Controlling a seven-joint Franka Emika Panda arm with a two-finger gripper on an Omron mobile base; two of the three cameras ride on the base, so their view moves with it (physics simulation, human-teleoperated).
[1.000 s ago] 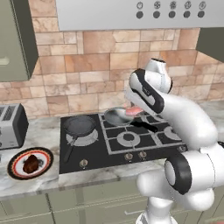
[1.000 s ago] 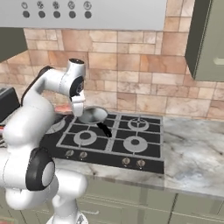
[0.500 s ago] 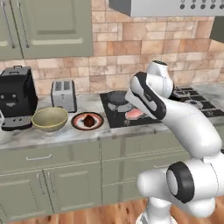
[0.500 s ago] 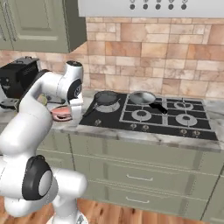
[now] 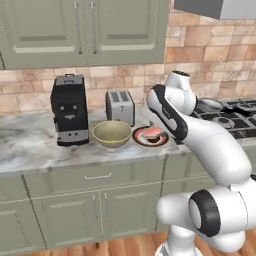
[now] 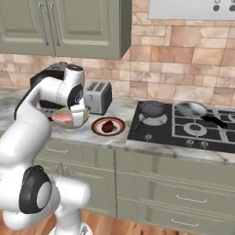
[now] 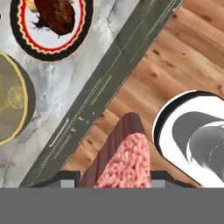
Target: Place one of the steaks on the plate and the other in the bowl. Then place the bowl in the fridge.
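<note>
Kitchen w/ grey-white marble counter [image 5: 30, 150], olive-green cabinets above & below, tan brick backsplash, wood floor.

Landmark = toaster [image 5: 120, 106], silver, at the back of the counter. Black coffee machine [image 5: 69, 116] stands to its left in left base view. Olive-tan bowl [image 5: 112, 134] sits just in front of toaster, upright, nothing inside that shows. Plate [image 6: 108, 126] (black rim, red ring, white centre) lies in front & to the stove side of toaster, just beside bowl, not touching as seen in hand view. Dark reddish-brown steak [image 6: 108, 125] lies flat on plate centre.

Black hob [image 6: 183, 126] further along past the plate; dark frying pan [image 6: 152, 109] on its near-left burner, silver pan [image 6: 192, 109] behind-right.

Gripper [image 7: 114, 177] is clamped on the pale pink raw steak [image 7: 127, 164]; fingertips barely show either side of it. Steak's long axis runs out from the fingers, away from the hand; in hand view its far end points up toward counter edge, w/ wood floor behind it. In right base view pink steak [image 6: 62, 117] hangs under the hand, in front of bowl [image 6: 78, 117], well forward of toaster, level w/ counter front. Can't tell tilt exactly.
</note>
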